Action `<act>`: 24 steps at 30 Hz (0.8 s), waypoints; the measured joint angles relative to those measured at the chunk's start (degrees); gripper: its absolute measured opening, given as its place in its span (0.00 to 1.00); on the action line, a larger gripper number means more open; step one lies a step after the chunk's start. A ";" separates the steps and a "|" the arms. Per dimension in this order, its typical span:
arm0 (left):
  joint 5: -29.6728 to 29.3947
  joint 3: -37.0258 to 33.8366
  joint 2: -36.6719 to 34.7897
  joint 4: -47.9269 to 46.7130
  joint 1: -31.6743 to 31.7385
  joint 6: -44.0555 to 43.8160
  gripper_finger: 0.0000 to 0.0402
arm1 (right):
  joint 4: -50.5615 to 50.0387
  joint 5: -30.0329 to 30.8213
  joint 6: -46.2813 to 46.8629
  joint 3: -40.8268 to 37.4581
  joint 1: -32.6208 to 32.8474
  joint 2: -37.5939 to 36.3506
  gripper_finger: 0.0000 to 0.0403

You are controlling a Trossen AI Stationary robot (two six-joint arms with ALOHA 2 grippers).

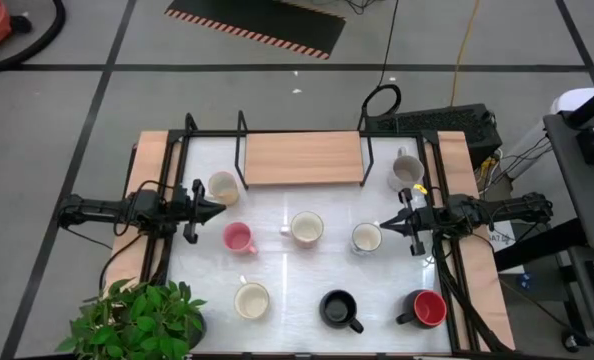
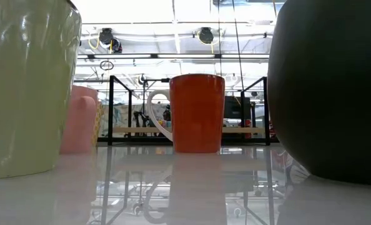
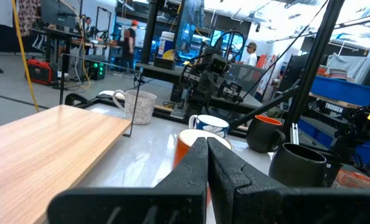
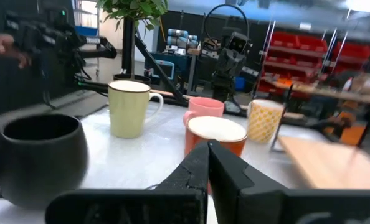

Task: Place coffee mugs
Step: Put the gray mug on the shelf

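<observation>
In the high view, eight mugs stand upright on their bases on the white table. At the far side are a cream mug (image 1: 222,186) and a grey mug (image 1: 407,170). The middle row holds a pink mug (image 1: 239,237), a reddish mug (image 1: 307,228) and a white mug (image 1: 367,238). Near the front edge are a cream mug (image 1: 252,300), a black mug (image 1: 339,308) and a red-and-black mug (image 1: 427,308). My left gripper (image 1: 217,209) is shut between the far cream mug and the pink mug. My right gripper (image 1: 385,226) is shut, its tips just beside the white mug. Each wrist view shows shut fingertips, the left gripper (image 3: 207,152) and the right gripper (image 4: 207,155), with the reddish mug (image 4: 215,134) beyond.
A wooden shelf (image 1: 302,158) in a black frame spans the table's far side. A green potted plant (image 1: 137,320) sits at the near left corner. Bare white table (image 1: 287,270) lies between the middle and front rows. People show in the room beyond the table.
</observation>
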 joint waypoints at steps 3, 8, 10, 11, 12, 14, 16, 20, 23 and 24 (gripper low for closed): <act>0.01 0.00 0.00 0.00 0.01 0.00 0.00 | 0.62 -0.22 -5.80 -0.01 0.00 -0.01 0.00; 0.01 0.00 0.00 0.00 0.01 0.00 0.00 | 0.56 -0.26 -9.39 -0.01 0.00 -0.01 0.00; 0.02 0.00 0.00 0.00 0.02 0.00 0.00 | 0.58 -0.26 -9.42 -0.01 0.00 -0.01 0.00; 0.02 0.00 0.00 0.00 0.00 0.00 0.00 | 0.58 -0.28 -9.28 0.00 0.00 -0.01 0.00; 0.02 0.00 0.00 0.00 0.01 0.00 0.00 | 0.56 -0.28 -8.44 0.00 0.00 -0.01 0.00; 0.02 0.00 0.00 0.00 0.00 0.00 0.00 | 0.58 -0.30 -5.32 0.01 0.00 -0.01 0.00; 0.02 0.00 0.00 0.00 0.00 0.00 0.00 | 0.62 -0.31 -1.61 -0.01 0.00 -0.01 0.00; 0.02 0.00 0.00 0.02 0.00 0.00 0.00 | 3.33 -0.42 4.90 0.00 0.00 -0.04 0.00; 0.02 0.00 0.00 0.01 0.00 0.00 0.00 | 3.55 -0.39 12.85 -0.01 0.00 -0.01 0.00; 0.02 0.00 0.00 0.01 0.01 0.00 0.00 | 3.63 -0.39 13.44 0.05 0.00 -0.01 0.00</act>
